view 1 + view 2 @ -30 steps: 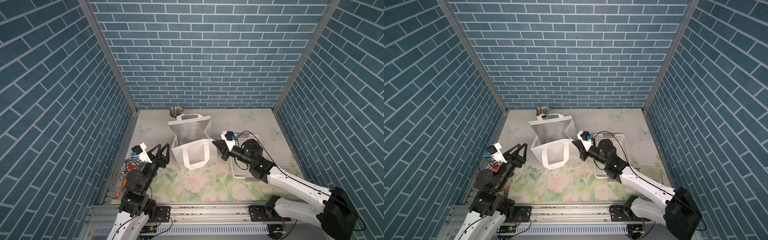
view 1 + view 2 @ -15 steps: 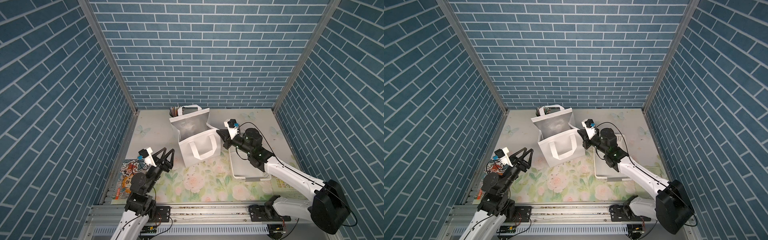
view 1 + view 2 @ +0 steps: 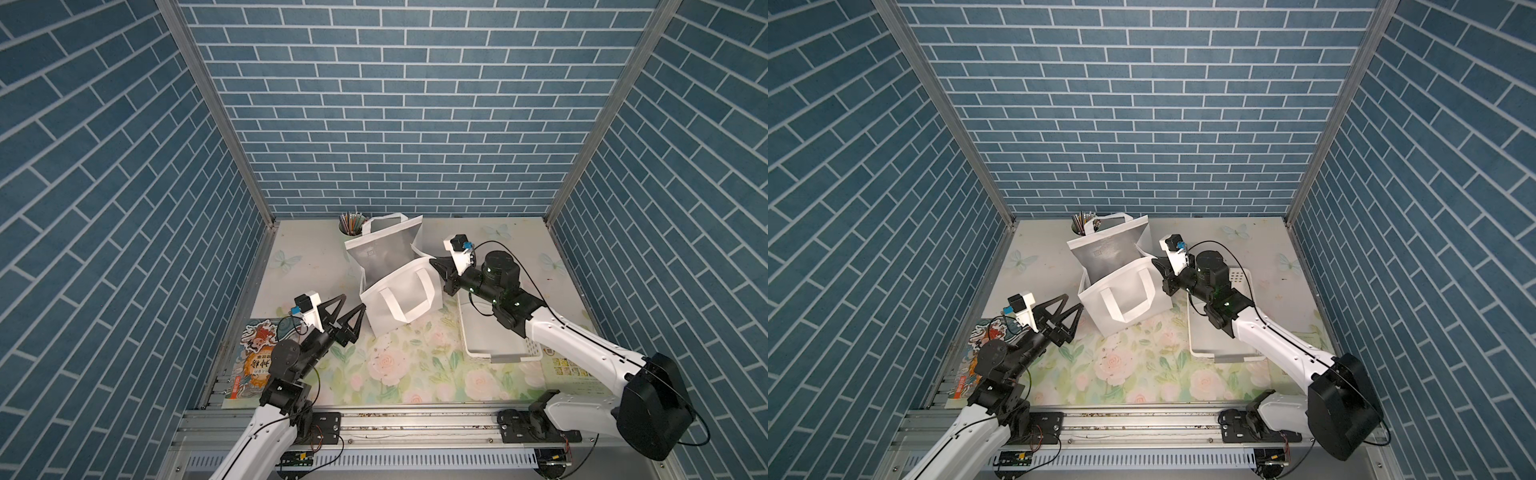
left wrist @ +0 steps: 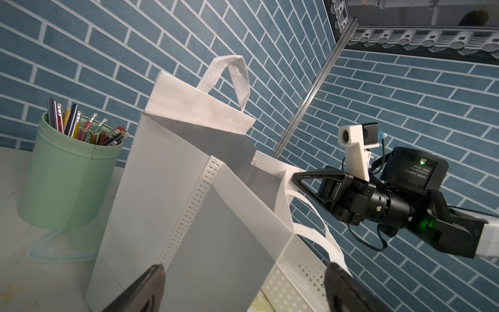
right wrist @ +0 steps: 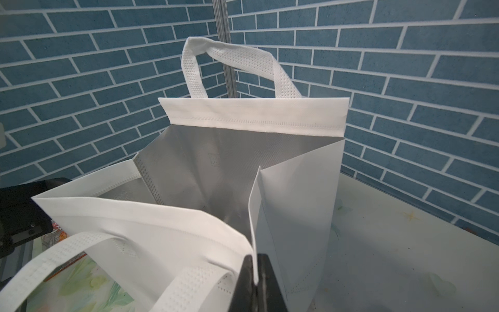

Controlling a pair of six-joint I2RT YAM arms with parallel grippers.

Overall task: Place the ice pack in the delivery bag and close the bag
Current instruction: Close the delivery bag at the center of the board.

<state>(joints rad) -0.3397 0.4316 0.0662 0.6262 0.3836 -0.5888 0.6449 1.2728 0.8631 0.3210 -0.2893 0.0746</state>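
We see the right gripper (image 5: pixel 255 270) pinched shut on the white rim of the bag (image 3: pixel 399 299), at its right corner. Since a second ago it has drawn that rim toward the far edge of the bench (image 3: pixel 415 374), so the bag now stands skewed, mouth gaping, silver lining showing. The bag sits near the far edge, beside the pencil cup (image 3: pixel 351 224). The left gripper (image 3: pixel 353 302), empty, has spread its jaws wider and sits just beside the bag's near left corner. A basket (image 3: pixel 498 336) lies under the right arm. The ice pack shows in no view.
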